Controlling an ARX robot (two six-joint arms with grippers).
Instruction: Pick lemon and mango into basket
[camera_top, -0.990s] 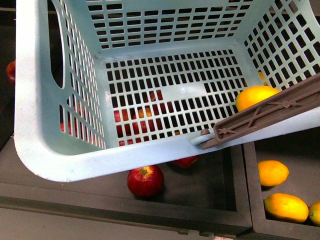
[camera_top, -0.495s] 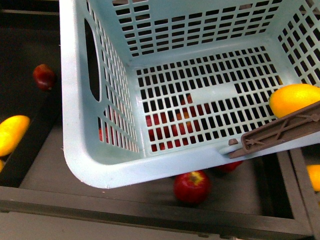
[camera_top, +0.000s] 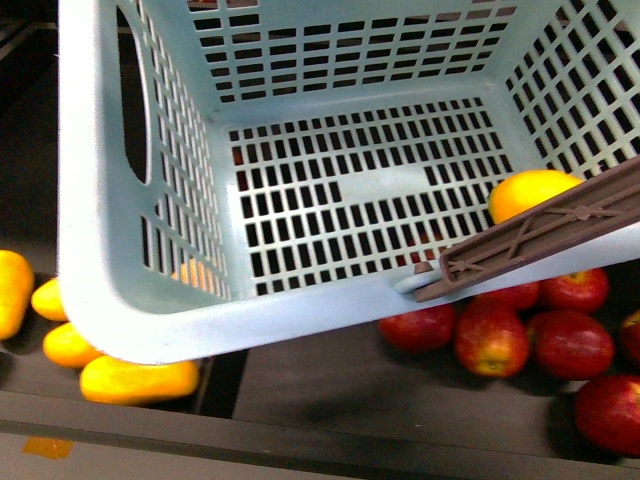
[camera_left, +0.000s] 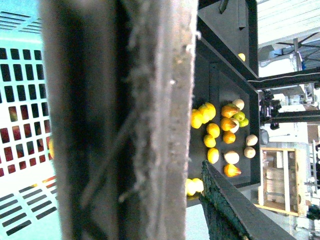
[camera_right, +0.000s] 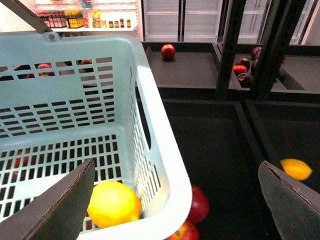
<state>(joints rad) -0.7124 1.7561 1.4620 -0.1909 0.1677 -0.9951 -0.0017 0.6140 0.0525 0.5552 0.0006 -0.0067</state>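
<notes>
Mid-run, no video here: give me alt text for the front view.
The aqua basket fills most of the frame, holding one lemon at its right side, partly behind the brown handle. Outside, yellow-orange fruits lie lower left and red apples lower right.

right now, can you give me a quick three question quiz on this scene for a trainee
1. True or false: the small round orange-yellow lemon lies inside the light aqua-blue slotted plastic basket.
2. Which fruit shows just below the basket's brown swing handle in the front view? A. round red apples B. green pears C. purple grapes
3. Fill in: the elongated yellow-orange mango lies ___ the basket.
Key: 1 true; 2 A; 3 outside.
</notes>
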